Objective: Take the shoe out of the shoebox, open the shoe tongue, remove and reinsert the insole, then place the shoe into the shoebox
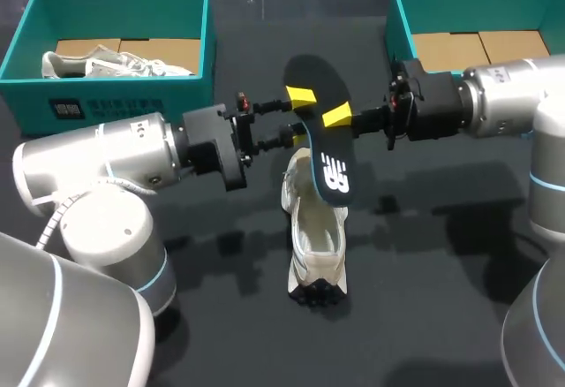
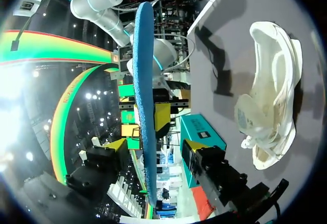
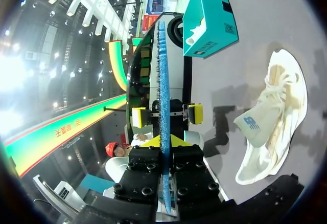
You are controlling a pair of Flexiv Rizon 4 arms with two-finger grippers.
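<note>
Holding the insole (image 1: 322,140) in the air is the right tool (image 1: 340,117), whose fingers press on it from both sides near the middle. The insole is held roughly flat well above the shoe (image 1: 316,246), which lies on the counter (image 1: 441,299) between the two arms. The left tool (image 1: 298,115) is wide, with one yellow tip on each side of the insole and a gap to it on both, so it holds nothing. I judge that the step in hand is passing the insole over or putting it back. To do it well, the left tool should close fully on the insole before the right one lets go, because such a thin, soft piece can turn or slip. After that the toe end should go first into the opening, low and slanted, with the tongue (image 3: 250,123) folded out of the way. The left shoebox (image 1: 115,95) holds a second shoe (image 1: 115,64); in the right shoebox (image 1: 402,16) I see only the cardboard bottom. About writing: a white logo (image 1: 335,175) is on the black insole, a blue one is on the tongue, and the left shoebox wall carries a dark label (image 1: 66,109) with pale print, too small to read.
</note>
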